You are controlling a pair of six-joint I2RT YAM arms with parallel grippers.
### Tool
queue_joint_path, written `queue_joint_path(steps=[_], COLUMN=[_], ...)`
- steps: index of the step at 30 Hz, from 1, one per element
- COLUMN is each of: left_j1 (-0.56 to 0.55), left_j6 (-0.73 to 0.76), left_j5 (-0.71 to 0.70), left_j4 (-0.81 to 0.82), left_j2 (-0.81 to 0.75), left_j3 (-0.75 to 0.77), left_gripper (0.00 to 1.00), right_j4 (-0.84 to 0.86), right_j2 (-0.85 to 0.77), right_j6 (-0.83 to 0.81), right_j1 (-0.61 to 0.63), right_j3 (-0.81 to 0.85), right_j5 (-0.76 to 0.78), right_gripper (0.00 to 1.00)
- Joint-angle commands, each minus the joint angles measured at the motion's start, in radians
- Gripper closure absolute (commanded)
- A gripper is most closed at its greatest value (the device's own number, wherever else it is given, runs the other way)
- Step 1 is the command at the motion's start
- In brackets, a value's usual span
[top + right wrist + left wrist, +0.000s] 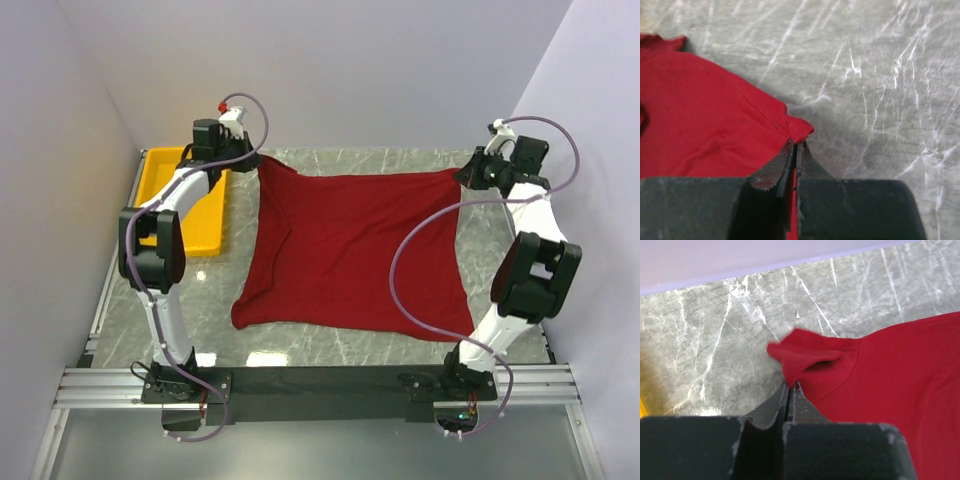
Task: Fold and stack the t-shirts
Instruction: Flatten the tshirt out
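Note:
The dark red t-shirt [350, 250] lies spread on the marble table, stretched between both arms at its far edge. My left gripper [252, 160] is shut on the shirt's far left corner; in the left wrist view the gripper [791, 386] pinches a fold of the red cloth [880, 370]. My right gripper [466, 172] is shut on the far right corner; in the right wrist view the gripper [796, 145] pinches a hemmed corner of the cloth [700, 115]. The shirt's near edge lies loose on the table. No neck label shows.
A yellow plastic tray [190, 215] stands at the left by the wall, partly under the left arm. Grey walls close the left, back and right sides. A black rail [320, 382] with the arm bases runs along the near edge.

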Motion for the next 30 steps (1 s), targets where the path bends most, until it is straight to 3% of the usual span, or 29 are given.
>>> queue_joint_path(steps=[1, 10, 19, 24, 30], left_j1=[0.014, 0.025, 0.025, 0.025, 0.025], left_j6=[-0.015, -0.009, -0.047, -0.052, -0.011], left_j5=[0.055, 0.084, -0.013, -0.14, -0.26], left_j4=[0.08, 0.191, 0.47, 0.518, 0.509], left_j2=[-0.098, -0.242, -0.572, -0.776, -0.935], left_j3=[-0.039, -0.175, -0.419, -0.461, -0.384], left_gripper=[1.0, 1.0, 1.0, 1.0, 1.0], right_j4=[0.059, -0.039, -0.127, -0.067, 0.1], right_j2=[-0.126, -0.25, -0.493, -0.603, -0.639], right_j6=[-0.041, -0.074, -0.157, -0.026, 0.289], right_j1=[-0.032, -0.1, -0.162, -0.261, -0.422], right_j3=[-0.033, -0.03, -0.024, 0.062, 0.243], right_j5=[-0.072, -0.164, -0.23, -0.281, -0.373], right_gripper=[1.0, 1.0, 1.0, 1.0, 1.0])
